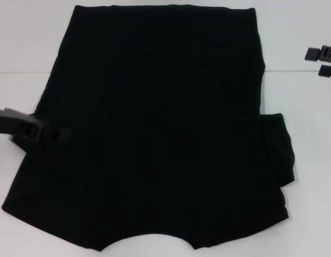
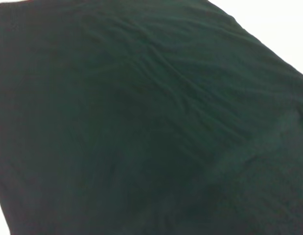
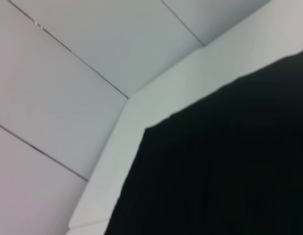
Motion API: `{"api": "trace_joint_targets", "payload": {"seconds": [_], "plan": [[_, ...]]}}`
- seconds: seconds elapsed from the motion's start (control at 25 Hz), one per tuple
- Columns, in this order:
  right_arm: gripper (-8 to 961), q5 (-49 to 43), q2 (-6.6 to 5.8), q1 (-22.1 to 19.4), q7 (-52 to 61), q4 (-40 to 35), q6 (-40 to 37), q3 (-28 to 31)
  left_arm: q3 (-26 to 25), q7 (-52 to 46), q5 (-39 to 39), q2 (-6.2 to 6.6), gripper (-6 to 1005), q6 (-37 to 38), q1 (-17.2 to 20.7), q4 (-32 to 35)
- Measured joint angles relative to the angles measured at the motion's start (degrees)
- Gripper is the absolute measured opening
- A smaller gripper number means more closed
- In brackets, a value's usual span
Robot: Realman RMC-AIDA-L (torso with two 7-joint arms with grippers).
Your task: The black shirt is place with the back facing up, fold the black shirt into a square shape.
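Fingers of the left gripper opening at the black shirt's left edge — right gripper parked, apart.

The head camera looked forward and steeply down on the black shirt, taking in nearly all of it on the white table, with the left gripper at the shirt's left edge and the right gripper beyond its far right corner. The left wrist camera sat close over the black shirt, cloth filling its frame. The right wrist camera looked obliquely across a corner of the black shirt and the table toward the wall panels. All three views shared the shirt.
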Motion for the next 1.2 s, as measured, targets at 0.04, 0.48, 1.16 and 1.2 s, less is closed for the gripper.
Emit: {"api": "trace_joint_targets", "payload": {"seconds": [0.04,0.48,1.16,1.2], "plan": [[859,-0.67,-0.10,0.01,0.17,0.00,-0.17,-0.01,-0.97,-0.85,-0.21,0.60,436,0.16,-0.36,-1.76],[856,-1.65,-1.07,-0.11,1.35,0.32,-2.18,-0.02,-10.97,-22.72,0.36,4.65,645,2.22,-3.34,-10.97],[851,-1.64,-1.15,-0.93,1.26,0.64,-2.58,0.00,-19.14,-25.43,1.00,4.73,645,-9.32,-1.03,-23.79],[850,-1.64,-1.16,-0.96,1.27,0.65,-2.58,0.00,-19.22,-25.53,0.86,4.73,645,-10.21,-1.03,-24.37]]}}
